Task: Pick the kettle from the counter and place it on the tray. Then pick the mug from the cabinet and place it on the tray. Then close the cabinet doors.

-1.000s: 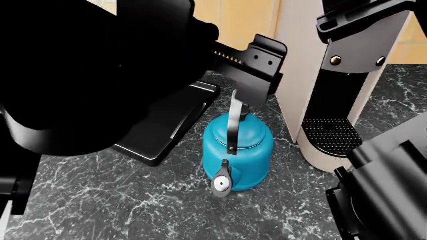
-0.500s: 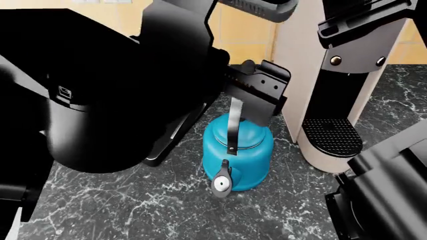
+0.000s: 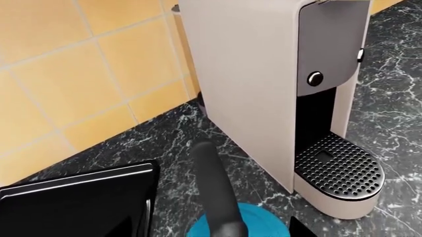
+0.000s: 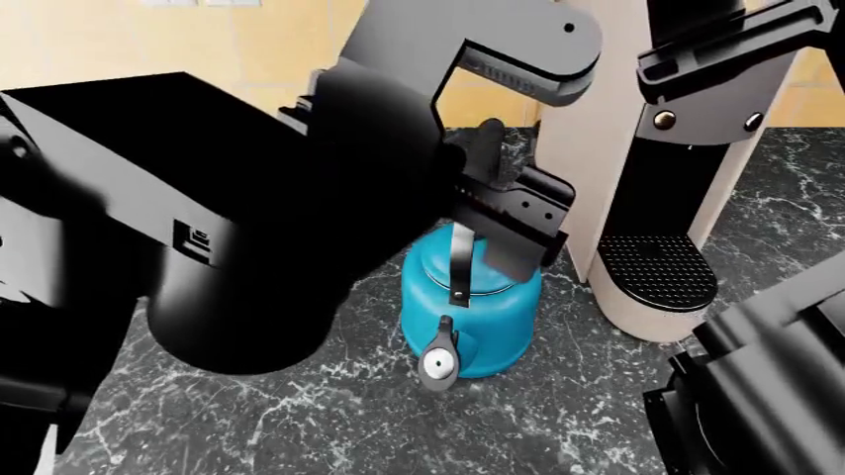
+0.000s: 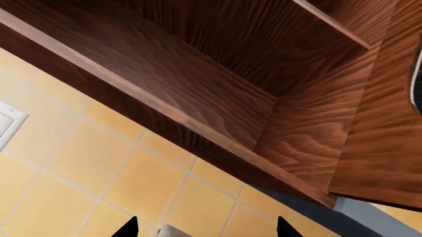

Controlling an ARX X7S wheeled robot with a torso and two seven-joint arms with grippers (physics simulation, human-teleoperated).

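The blue kettle [image 4: 470,309] stands on the dark marble counter [image 4: 330,416], its spout toward me. My left gripper [image 4: 482,242] sits over the top of its black arched handle [image 4: 458,262]. In the left wrist view the handle [image 3: 214,190] runs up between the fingers above the blue body [image 3: 267,224]. One fingertip [image 3: 300,229] stands well off the handle, so the left gripper [image 3: 221,233] is open. A corner of the black tray [image 3: 72,207] lies beside the kettle. My right gripper [image 5: 205,229] is open and empty, facing the wooden cabinet [image 5: 218,74]. The mug is out of view.
A tall beige coffee machine [image 4: 660,198] stands just right of the kettle, near the tiled wall [image 3: 72,74]. My left arm [image 4: 237,228] blocks the left half of the head view. The right arm [image 4: 766,396] fills the lower right corner.
My left arm has swung further across the head view and now hides the tray there. The left gripper has shifted a little lower over the handle. The kettle has not moved.
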